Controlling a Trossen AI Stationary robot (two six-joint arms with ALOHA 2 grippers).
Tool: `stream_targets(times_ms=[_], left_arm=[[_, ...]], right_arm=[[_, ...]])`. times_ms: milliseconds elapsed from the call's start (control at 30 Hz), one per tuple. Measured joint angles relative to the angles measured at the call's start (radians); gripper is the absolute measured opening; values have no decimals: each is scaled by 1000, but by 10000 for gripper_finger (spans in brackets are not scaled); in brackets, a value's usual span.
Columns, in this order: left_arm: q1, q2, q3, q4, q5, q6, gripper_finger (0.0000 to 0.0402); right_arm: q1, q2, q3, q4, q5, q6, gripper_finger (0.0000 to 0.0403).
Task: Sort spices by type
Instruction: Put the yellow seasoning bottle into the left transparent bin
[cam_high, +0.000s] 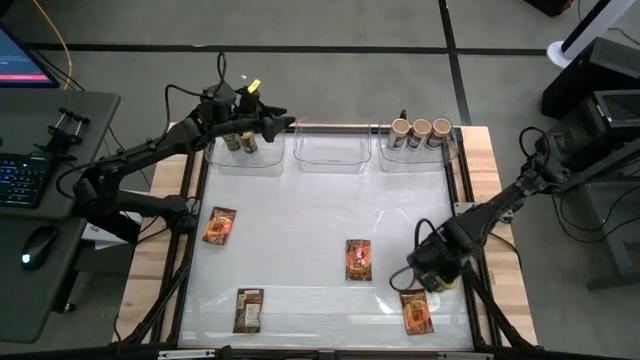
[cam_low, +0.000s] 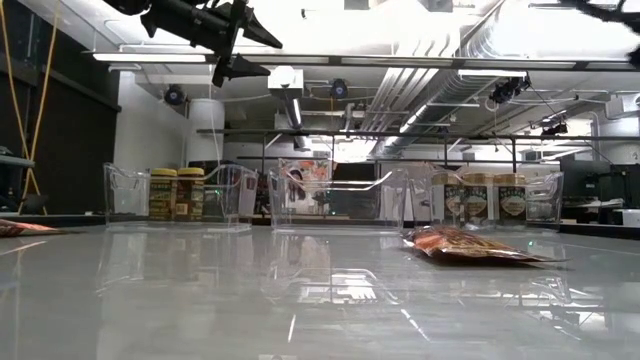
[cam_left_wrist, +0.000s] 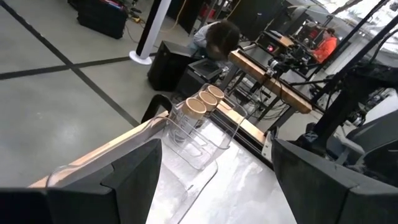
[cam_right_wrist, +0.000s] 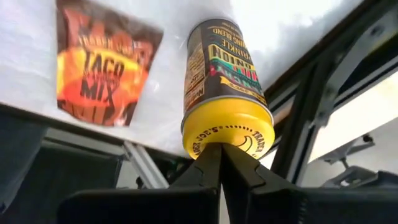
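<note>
Two yellow-lidded jars (cam_high: 240, 142) stand in the far-left clear bin (cam_high: 262, 162), and three tan-lidded jars (cam_high: 421, 130) stand in the far-right bin (cam_high: 450, 155). A third yellow-lidded jar (cam_right_wrist: 217, 87) is at the table's near right, its lid toward my right gripper (cam_right_wrist: 221, 152), which is shut. Several red-orange packets lie flat on the table: (cam_high: 219, 225), (cam_high: 358, 259), (cam_high: 248, 310), (cam_high: 416, 312). My left gripper (cam_left_wrist: 217, 186) hangs open, high above the far-left bin's right end (cam_high: 283, 124). My right gripper has its shut fingertips (cam_right_wrist: 211, 155) against the rim of the jar's yellow lid (cam_right_wrist: 227, 134). The fingers come along the jar's length from the lid end. The jar's body points away from them over the table. I cannot tell whether they pinch the rim or only touch it.
The middle clear bin (cam_high: 330, 152) at the far edge holds nothing. A taco-mix packet (cam_right_wrist: 102, 68) lies beside the jar. The dark frame rail (cam_high: 468, 230) runs along the table's right side, close to my right gripper. A person (cam_left_wrist: 217, 37) bends down beyond the table.
</note>
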Motion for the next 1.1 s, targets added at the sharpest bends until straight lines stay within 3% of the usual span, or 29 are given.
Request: stream_targets(times_ms=[500,667,900,1100], left_arm=[[-1,0,0,0,16,-10,289],[-1,0,0,0,16,-10,289],[-2,0,0,0,18,-35,289],[-6,0,0,0,86,-43,289]], right_arm=[[-367,2,6,-29,51,-471,0],[-478,5,42,-7,141,-594,0],[-641,10,106,149,359,-703,0],[-780,29,111,370,413,-732,0]])
